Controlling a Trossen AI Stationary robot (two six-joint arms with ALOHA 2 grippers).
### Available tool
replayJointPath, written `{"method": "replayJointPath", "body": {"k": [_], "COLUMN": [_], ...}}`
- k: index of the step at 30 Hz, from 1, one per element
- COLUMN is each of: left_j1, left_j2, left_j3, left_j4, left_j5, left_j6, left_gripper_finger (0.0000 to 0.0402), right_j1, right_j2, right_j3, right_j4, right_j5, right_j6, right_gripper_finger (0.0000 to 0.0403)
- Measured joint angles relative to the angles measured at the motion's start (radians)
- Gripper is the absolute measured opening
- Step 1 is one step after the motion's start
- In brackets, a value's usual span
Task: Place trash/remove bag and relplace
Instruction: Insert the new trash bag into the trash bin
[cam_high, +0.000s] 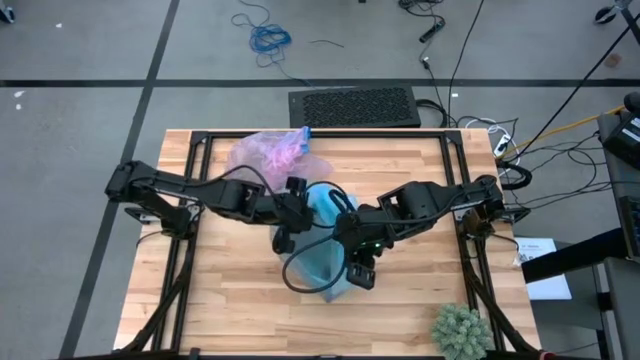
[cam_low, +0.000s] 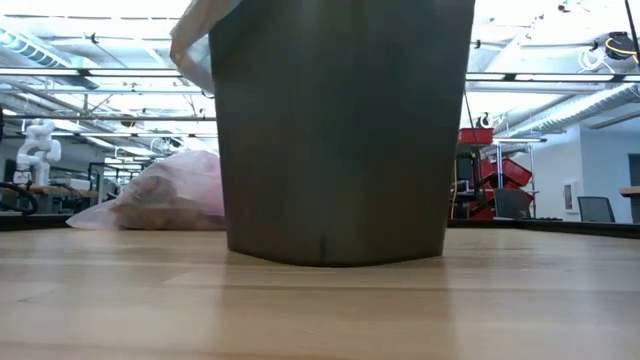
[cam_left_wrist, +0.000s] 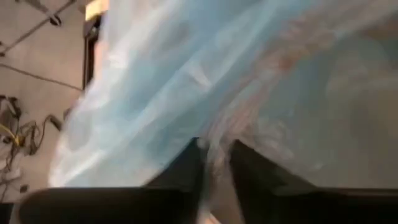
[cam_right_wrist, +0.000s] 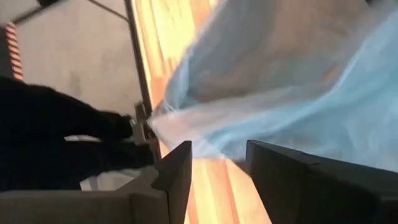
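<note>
A dark bin (cam_low: 340, 130) stands upright at the table's middle. A light blue plastic bag (cam_high: 322, 255) is draped over its top. The lavender-pink bag (cam_high: 268, 152) lies on the table beyond the bin, toward the far left, resting on its side (cam_low: 165, 195). Brownish trash shows through it. My left gripper (cam_high: 288, 222) is at the bin's left rim, closing on the blue bag (cam_left_wrist: 186, 81). My right gripper (cam_high: 360, 270) stands open at the bin's near right side, and the blue bag's loose edge (cam_right_wrist: 205, 140) hangs just at its fingertips. My left gripper is closing its two fingers around a bunched fold of the light blue bag (cam_left_wrist: 216, 149). The fingers slant downward from the table's left. The plastic spreads away from the fingertips, over the bin.
A green spiky plant (cam_high: 462, 330) sits at the table's near right corner. A black mat (cam_high: 355, 107) lies past the far edge, and cables trail over the floor. Bare wood lies to the bin's near left and right.
</note>
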Motion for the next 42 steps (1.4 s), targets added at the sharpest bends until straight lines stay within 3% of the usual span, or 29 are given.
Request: {"method": "replayJointPath", "body": {"k": [2, 4, 9, 12, 16, 21, 29, 37, 42], "left_j1": [0.0, 0.0, 0.016, 0.046, 0.093, 0.134, 0.16, 0.202, 0.22], "left_j2": [-0.001, -0.004, -0.004, -0.004, -0.004, 0.011, 0.033, 0.039, 0.039], "left_j3": [0.027, 0.062, 0.131, 0.147, 0.154, 0.154, 0.155, 0.154, 0.154], "left_j4": [0.002, 0.004, 0.029, 0.044, 0.063, 0.117, 0.173, 0.174, 0.174], "left_j5": [0.003, 0.009, 0.008, 0.009, 0.065, 0.123, 0.142, 0.199, 0.228], "left_j6": [0.006, 0.001, 0.001, 0.0, -0.028, -0.054, -0.074, -0.159, -0.202], "left_gripper_finger": [0.0029, 0.0011, 0.0003, 0.0002, 0.0001, 0.0001, 0.0001, 0.0, 0.0], "right_j1": [0.002, 0.006, 0.0, -0.013, -0.03, -0.048, -0.125, -0.131, -0.115], "right_j2": [0.0, 0.0, 0.0, 0.001, 0.001, 0.002, 0.03, 0.055, 0.058], "right_j3": [0.0, 0.0, 0.0, 0.0, 0.0, 0.0, -0.001, -0.001, -0.001], "right_j4": [0.041, 0.07, 0.079, 0.08, 0.103, 0.148, 0.131, 0.052, -0.05], "right_j5": [0.016, 0.052, 0.188, 0.212, 0.226, 0.319, 0.274, 0.228, 0.227], "right_j6": [-0.014, -0.051, -0.231, -0.298, -0.344, -0.47, -0.493, -0.495, -0.411], "right_gripper_finger": [0.0134, 0.0121, 0.0086, 0.0072, 0.0067, 0.0066, 0.006, 0.0005, 0.0001]}}
